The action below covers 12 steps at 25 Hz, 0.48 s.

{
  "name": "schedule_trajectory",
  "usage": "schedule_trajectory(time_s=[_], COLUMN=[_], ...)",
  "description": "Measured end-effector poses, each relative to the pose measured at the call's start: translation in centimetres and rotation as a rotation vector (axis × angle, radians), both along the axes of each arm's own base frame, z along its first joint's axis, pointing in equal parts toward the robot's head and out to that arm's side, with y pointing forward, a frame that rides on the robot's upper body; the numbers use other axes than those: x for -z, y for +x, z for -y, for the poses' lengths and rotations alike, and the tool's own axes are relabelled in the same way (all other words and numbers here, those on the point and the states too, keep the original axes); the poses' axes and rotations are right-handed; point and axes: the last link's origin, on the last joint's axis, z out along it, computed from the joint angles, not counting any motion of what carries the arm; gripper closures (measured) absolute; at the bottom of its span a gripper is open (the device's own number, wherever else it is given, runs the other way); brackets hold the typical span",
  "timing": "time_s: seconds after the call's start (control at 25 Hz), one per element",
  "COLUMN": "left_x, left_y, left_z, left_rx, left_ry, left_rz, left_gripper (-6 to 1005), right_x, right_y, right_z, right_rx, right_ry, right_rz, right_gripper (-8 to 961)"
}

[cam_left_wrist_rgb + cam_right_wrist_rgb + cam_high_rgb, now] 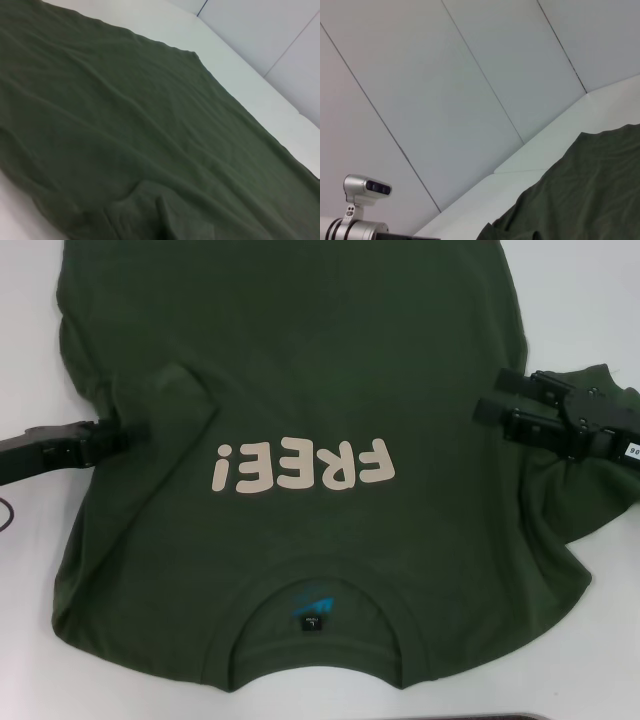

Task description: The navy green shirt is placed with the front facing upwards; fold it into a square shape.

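- Left gripper: black, low at the shirt's left side edge; its fingertips are hidden against a raised crease of cloth, so their spread cannot be told.
- Navy green shirt: dark olive cotton T-shirt, spread front-up on the white table. The pale "FREE!" lettering crosses the chest, with the ribbed collar below it in the head view.
- Right gripper: black, over the shirt's right edge, fingers wide open, with the bunched right sleeve beneath it.
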Motion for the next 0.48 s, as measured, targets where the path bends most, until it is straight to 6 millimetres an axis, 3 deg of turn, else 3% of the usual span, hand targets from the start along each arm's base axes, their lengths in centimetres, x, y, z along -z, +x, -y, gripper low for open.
schedule_trajectory(time_s=[0.48], left_x=[-0.38], left_y=[-0.01], left_z=[-0.28], left_rx=[0.001], left_ry=[0.016], left_rz=[-0.011], left_gripper=[500], right_x=[0.0], right_y=[-0.02], right_z=[-0.03], right_rx=[-0.001], right_ry=[0.0], right_rz=[0.0], right_gripper=[37])
